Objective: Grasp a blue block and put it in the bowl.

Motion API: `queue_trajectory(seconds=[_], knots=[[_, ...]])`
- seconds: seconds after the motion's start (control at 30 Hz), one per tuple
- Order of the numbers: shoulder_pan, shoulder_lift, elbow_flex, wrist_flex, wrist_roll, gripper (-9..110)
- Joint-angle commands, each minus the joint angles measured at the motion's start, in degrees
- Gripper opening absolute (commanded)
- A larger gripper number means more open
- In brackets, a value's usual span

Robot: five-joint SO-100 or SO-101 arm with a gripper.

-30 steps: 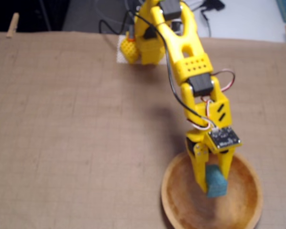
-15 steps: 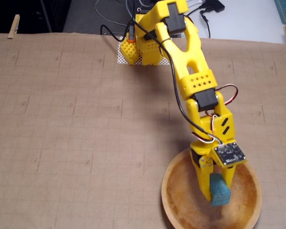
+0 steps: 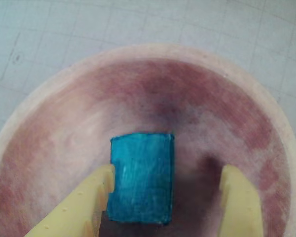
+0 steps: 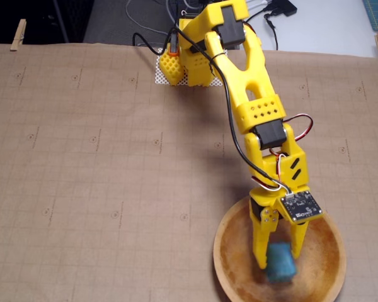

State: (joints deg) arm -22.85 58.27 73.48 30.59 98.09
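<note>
The blue block [image 3: 140, 177] is a small teal cuboid lying between my yellow fingers, over the inside of the wooden bowl [image 3: 153, 49]. My gripper [image 3: 170, 170] is open. The left finger [image 3: 89, 197] touches the block's side, and the right finger [image 3: 239, 197] stands apart from it with a clear gap. In the fixed view the gripper [image 4: 279, 259] points down into the bowl [image 4: 331, 242] at the bottom right, and the block [image 4: 281, 263] looks blurred at the fingertips, low inside the bowl. I cannot tell whether it rests on the bowl's floor.
The bowl sits on a brown gridded mat [image 4: 101, 157] that covers the table. The arm's base [image 4: 183, 63] stands at the mat's far edge with cables behind it. Clothespins [image 4: 19, 34] clip the mat's corners.
</note>
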Motion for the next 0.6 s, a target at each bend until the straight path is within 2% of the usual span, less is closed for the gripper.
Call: queue_trajectory(seconds=[0.0, 0.27, 0.57], knots=[[-0.35, 2.46, -4.92, -0.79, -0.44, 31], [-0.26, 4.31, -4.39, -0.70, -0.44, 35], [-0.09, 18.19, 4.39, -0.62, -0.53, 35]])
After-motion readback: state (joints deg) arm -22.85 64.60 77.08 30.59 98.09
